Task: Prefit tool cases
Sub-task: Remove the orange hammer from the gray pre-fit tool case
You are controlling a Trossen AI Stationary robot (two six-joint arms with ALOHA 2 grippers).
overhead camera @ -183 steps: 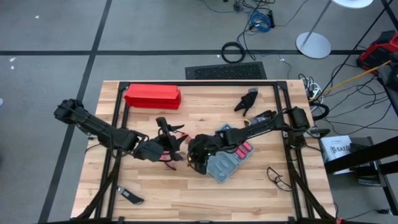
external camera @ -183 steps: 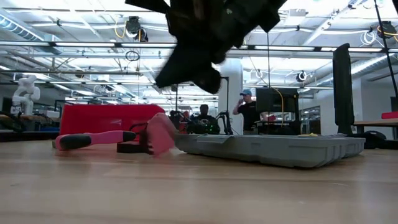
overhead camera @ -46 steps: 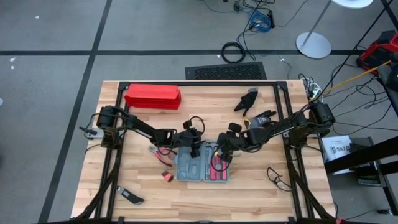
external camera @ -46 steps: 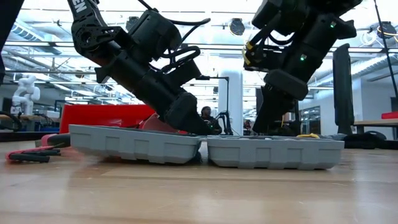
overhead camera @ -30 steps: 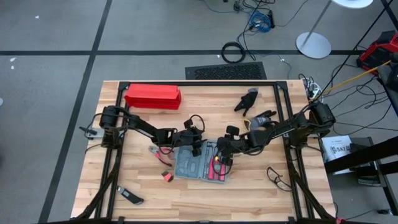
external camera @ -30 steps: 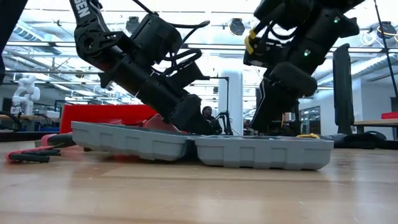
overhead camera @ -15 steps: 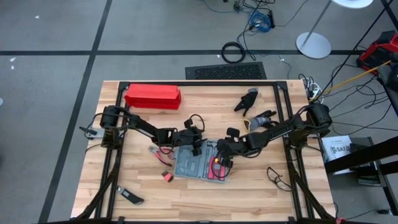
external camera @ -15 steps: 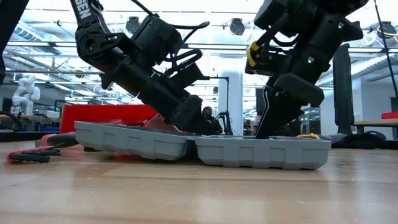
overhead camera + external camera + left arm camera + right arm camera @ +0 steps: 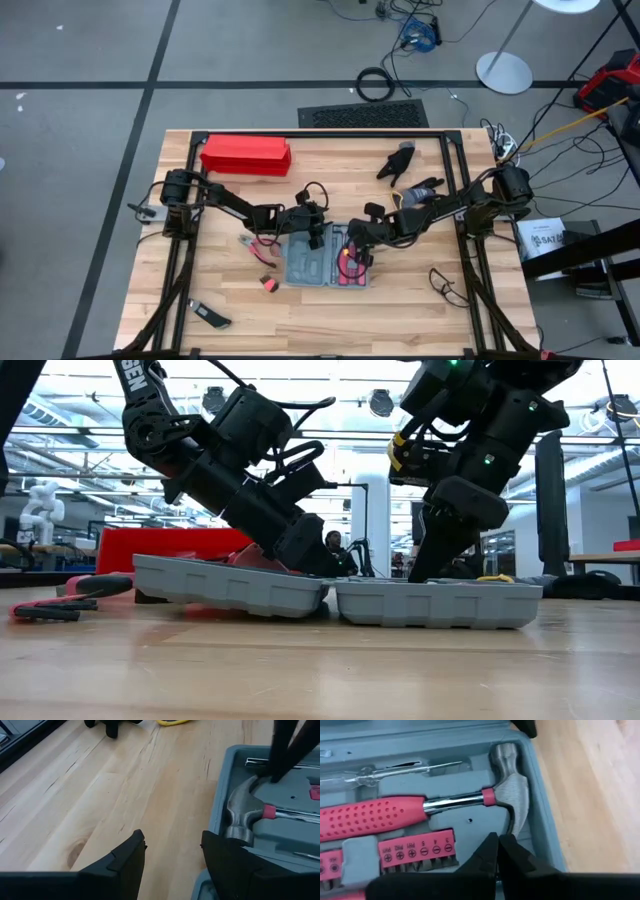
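Wooden table, both arms reaching in toward its middle. Long red box at the far left part, well apart from the work.

Tool case lies open and flat near table centre, two blue-grey halves side by side, rounded corners, grey moulded recesses inside. In the low view the left half sits slightly tilted, the right half level. Right half holds a hammer with pink dotted grip and steel head, a row of pink-backed bits beside the handle, a thin steel-shafted tool in another recess.

Left gripper at the far edge of the case's left half, fingers spread apart, nothing between them.

Right gripper down over the right half, just beside the hammer head, fingers pressed together, holding nothing visible.

Small pink and dark tools loose on the table left of the case.
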